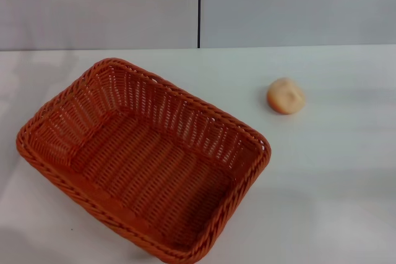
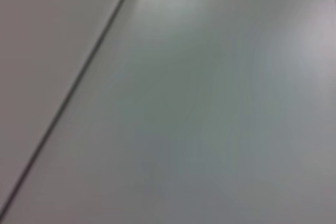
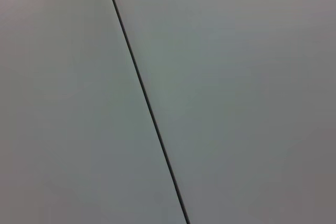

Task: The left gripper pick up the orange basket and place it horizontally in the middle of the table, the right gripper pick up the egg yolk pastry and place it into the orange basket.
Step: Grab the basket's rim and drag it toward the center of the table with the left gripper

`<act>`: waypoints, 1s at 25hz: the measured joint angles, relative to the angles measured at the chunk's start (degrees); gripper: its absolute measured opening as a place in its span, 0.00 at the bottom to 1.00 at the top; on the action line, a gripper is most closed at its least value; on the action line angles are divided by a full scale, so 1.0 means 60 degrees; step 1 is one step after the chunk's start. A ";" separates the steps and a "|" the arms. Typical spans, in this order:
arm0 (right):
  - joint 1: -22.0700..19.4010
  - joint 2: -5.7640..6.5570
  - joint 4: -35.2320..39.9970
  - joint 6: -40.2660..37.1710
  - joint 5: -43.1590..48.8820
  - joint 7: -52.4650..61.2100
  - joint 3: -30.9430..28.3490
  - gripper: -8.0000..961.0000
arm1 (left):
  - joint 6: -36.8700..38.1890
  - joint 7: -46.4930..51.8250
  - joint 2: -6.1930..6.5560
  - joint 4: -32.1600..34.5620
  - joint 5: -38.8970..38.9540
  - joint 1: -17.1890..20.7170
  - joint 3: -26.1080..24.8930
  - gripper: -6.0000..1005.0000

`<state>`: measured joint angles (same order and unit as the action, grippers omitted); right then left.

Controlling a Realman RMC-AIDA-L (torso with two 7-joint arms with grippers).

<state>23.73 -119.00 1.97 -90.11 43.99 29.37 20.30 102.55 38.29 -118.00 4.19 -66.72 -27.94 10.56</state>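
White surface: a plain, smooth top (image 1: pixel 334 171) fills the lower part of the head view, with a soft shadow near its front edge.
Grey wall: flat panels (image 1: pixel 99 4) stand along the surface's far edge, split by one dark vertical seam (image 1: pixel 199 7).
Wrist views: both show only grey panel and a thin dark seam, the left (image 2: pixel 68 95) and the right (image 3: pixel 144 98).
Basket look: burnt-orange wicker weave, rectangular with rounded corners, braided rim and sloping open-weave sides; it holds nothing.
Basket place: the basket (image 1: pixel 93 208) sits upright on the left half of the surface, turned at an angle, one corner toward the far edge and its nearest corner at the front edge, cut off by the frame.
Pastry look: small, round, pale cream-yellow with an orange tinge and a slight dent on top.
Pastry place: the pastry (image 1: pixel 285 95) lies right of centre, toward the far edge, apart from the basket and outside it.
Left gripper: out of sight, so its relation to the basket cannot be told.
Right gripper: also out of sight, nothing to say of its grip.
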 joint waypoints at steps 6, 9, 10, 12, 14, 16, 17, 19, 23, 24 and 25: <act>-0.0134 -0.0007 -0.0213 -0.0068 0.0141 0.0101 0.0007 0.50 | 0.0000 0.1522 0.0007 0.0927 0.0003 0.0145 0.0688 0.80; -0.0207 -0.0006 -0.0369 -0.0071 0.0218 0.0127 0.0006 0.50 | -0.0134 0.2648 0.0063 0.1891 -0.0003 0.0276 0.1528 0.80; -0.0238 -0.0007 -0.0394 -0.0073 0.0244 0.0129 0.0007 0.50 | -0.0236 0.3078 0.0106 0.2233 0.0000 0.0313 0.1868 0.80; -0.0295 -0.0013 -0.0468 -0.0081 0.0315 0.0134 0.0015 0.50 | -0.0542 0.4154 0.0242 0.3145 -0.0005 0.0422 0.2815 0.80; -0.0354 -0.0012 -0.0540 -0.0087 0.0404 0.0140 0.0022 0.50 | -0.0874 0.5237 0.0437 0.4204 -0.0088 0.0545 0.3784 0.80; -0.0427 -0.0013 -0.0593 -0.0090 0.0443 0.0143 0.0020 0.50 | -0.1149 0.6203 0.0665 0.5014 -0.0361 0.0590 0.4306 0.80; -0.0456 -0.0015 -0.0618 -0.0093 0.0457 0.0143 0.0020 0.50 | -0.1289 0.6801 0.0802 0.5490 -0.0635 0.0587 0.4486 0.80; -0.0524 -0.0016 -0.0682 -0.0126 0.0516 0.0145 0.0019 0.50 | -0.1386 0.7639 0.0980 0.6161 -0.1311 0.0538 0.4551 0.80; -0.0652 -0.0005 -0.0737 -0.0226 0.0622 0.0153 0.0015 0.50 | -0.1469 0.9143 0.1363 0.7380 -0.3145 0.0193 0.4557 0.80; -0.0678 -0.0005 -0.0738 -0.0251 0.0624 0.0185 0.0014 0.50 | -0.1508 0.9470 0.1431 0.7585 -0.3617 0.0086 0.4542 0.80; -0.0702 -0.0005 -0.0738 -0.0276 0.0624 0.0230 0.0014 0.50 | -0.1530 0.9750 0.1465 0.7785 -0.4058 -0.0014 0.4531 0.80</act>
<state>19.52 -119.03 -2.46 -91.76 47.73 30.74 20.39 93.36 96.80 -109.21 50.91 -91.07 -28.03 37.75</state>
